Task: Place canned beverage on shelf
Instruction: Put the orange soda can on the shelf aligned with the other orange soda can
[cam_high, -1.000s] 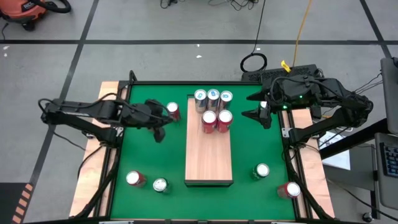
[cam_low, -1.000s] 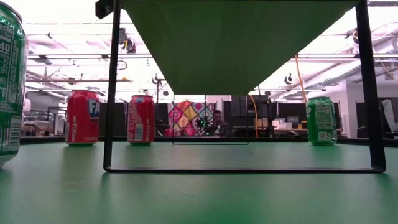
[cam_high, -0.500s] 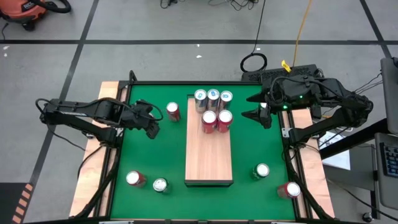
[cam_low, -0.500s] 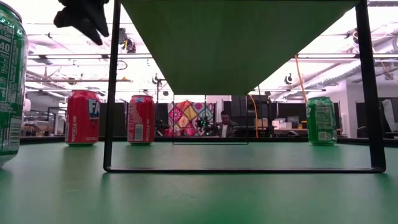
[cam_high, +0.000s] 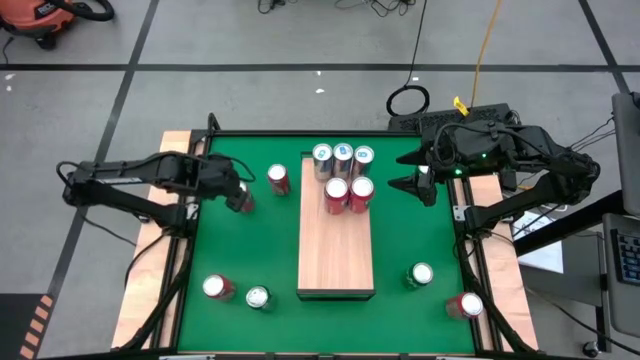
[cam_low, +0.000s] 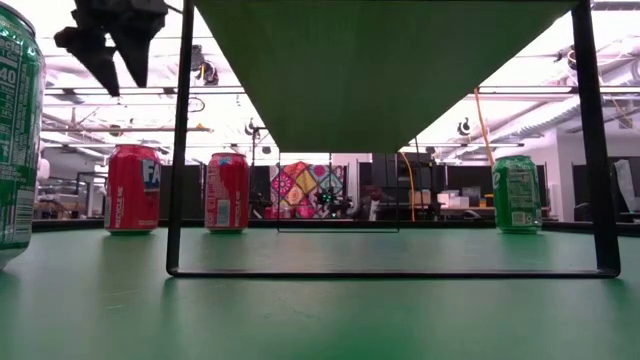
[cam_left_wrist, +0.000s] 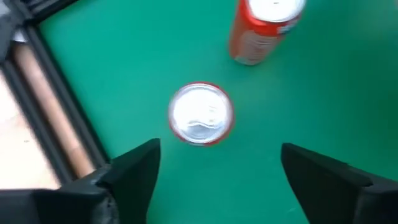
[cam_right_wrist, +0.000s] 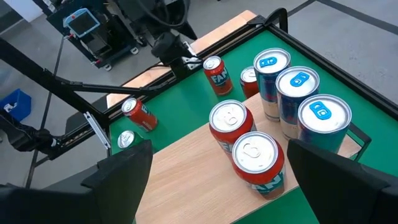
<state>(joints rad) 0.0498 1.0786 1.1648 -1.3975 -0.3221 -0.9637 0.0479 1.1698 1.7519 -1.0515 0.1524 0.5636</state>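
Mostly bare shelf (cam_high: 336, 255) — pale, grainy wood

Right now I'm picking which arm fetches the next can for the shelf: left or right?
Left. The left gripper hangs open above the red can on the green table. The right gripper waits open beyond the shelf, no loose can near.

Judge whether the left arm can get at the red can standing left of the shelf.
Probably yes. The left gripper is open above the red can, with nothing between them; the shelf lies beyond it.
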